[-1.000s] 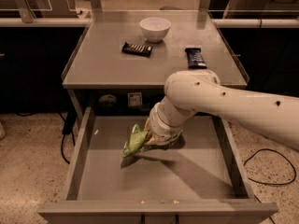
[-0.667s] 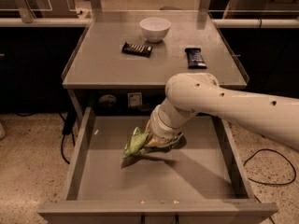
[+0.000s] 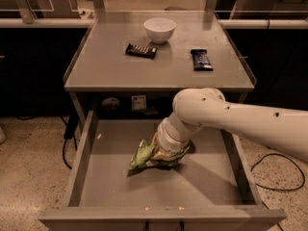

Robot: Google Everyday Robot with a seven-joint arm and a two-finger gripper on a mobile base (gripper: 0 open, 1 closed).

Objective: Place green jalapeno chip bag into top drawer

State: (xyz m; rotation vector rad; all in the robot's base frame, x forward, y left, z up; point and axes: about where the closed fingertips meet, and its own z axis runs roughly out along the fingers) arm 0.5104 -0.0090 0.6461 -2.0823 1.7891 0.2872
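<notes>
Jaws hidden behind the wrist and the bag, can't tell if clamped or let go. The gripper (image 3: 166, 152) is down inside the top drawer (image 3: 85, 150), near the middle of its floor, pressed right against the green jalapeno chip bag (image 3: 144, 157). Versus a second ago, wrist and bag have dropped a touch; the bag now looks to be lying on the drawer floor, its shadow meeting its lower edge, left end poking out from under the arm. I'd say the placing is nearly done: bag is inside the walls, release and retreat are left. Drawer stands pulled fully out under the grey table (image 3: 159, 76); white bowl (image 3: 160, 29) and two dark snack bars (image 3: 141, 50) sit untouched on top.
</notes>
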